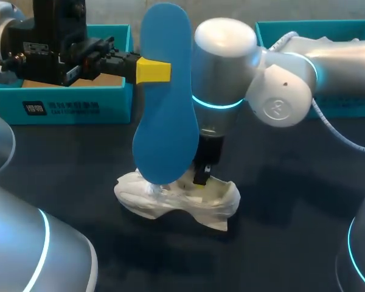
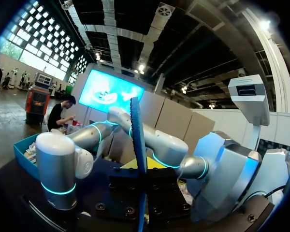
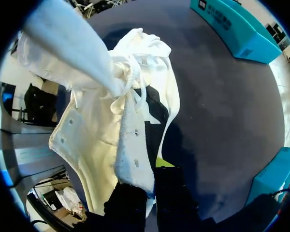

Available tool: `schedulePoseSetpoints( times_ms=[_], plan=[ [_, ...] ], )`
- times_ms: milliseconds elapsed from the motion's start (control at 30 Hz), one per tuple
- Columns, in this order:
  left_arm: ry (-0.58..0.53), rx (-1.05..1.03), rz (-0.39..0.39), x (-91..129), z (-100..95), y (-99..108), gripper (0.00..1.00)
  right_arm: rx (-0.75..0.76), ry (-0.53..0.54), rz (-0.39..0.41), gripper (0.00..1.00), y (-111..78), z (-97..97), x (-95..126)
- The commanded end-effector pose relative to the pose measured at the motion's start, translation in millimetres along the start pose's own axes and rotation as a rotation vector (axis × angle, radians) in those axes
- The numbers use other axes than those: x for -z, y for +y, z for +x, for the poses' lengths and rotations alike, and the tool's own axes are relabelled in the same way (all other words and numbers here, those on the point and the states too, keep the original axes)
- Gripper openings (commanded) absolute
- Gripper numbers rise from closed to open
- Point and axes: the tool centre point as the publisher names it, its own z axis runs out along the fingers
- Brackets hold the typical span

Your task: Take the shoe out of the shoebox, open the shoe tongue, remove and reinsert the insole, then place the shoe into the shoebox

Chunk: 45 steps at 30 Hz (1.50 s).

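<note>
Step in hand, by my reading: insole reinsertion. Left tool (image 1: 152, 71) is clamped on the upright insole (image 1: 164, 103), whose toe hangs below it, high above the shoe (image 1: 219, 201). Right tool (image 1: 201, 175) pinches the shoe's upper. Next: feed the toe into the opening.

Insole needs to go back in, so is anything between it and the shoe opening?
Nothing separate: the blue insole hangs high above the white shoe, the right claw pinching the upper. Bunched laces lie on the shoe, well below the tip.

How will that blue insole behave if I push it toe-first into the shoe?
Probably fairly stiff: the insole stands straight upright in the left claw without drooping. Seen edge-on it is thin, so it may bow under end load. The shoe looks soft and may shift.
</note>
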Motion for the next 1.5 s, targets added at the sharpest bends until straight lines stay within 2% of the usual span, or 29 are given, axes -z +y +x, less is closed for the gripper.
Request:
schedulePoseSetpoints(
  times_ms=[33,367,500,767,900,967,1500],
  plan=[
    [0.001,0.001,-0.003,-1.3,-1.3,-0.7,0.0,-0.001,-0.002,-0.006,0.0,-4.4,0.5,5.3],
    [0.001,0.001,-0.003,-1.3,-1.3,-0.7,0.0,-0.001,-0.002,-0.006,0.0,-4.4,0.5,5.3],
    [0.001,0.001,-0.003,-1.3,-1.3,-0.7,0.0,-0.172,-0.019,-0.057,0.0,-11.3,2.5,9.0],
    [0.001,0.001,-0.003,-1.3,-1.3,-0.7,0.0,-0.543,-0.089,-0.215,0.0,-30.2,21.7,12.7],
    [0.001,0.001,-0.003,-1.3,-1.3,-0.7,0.0,-0.641,-0.114,-0.227,0.0,-33.6,33.2,11.1],
    [0.001,0.001,-0.003,-1.3,-1.3,-0.7,0.0,-0.762,-0.128,-0.239,0.0,-31.4,38.6,10.7],
    [0.001,0.001,-0.003,-1.3,-1.3,-0.7,0.0,-0.762,-0.128,-0.239,0.0,-31.4,38.6,10.7]
  ],
)
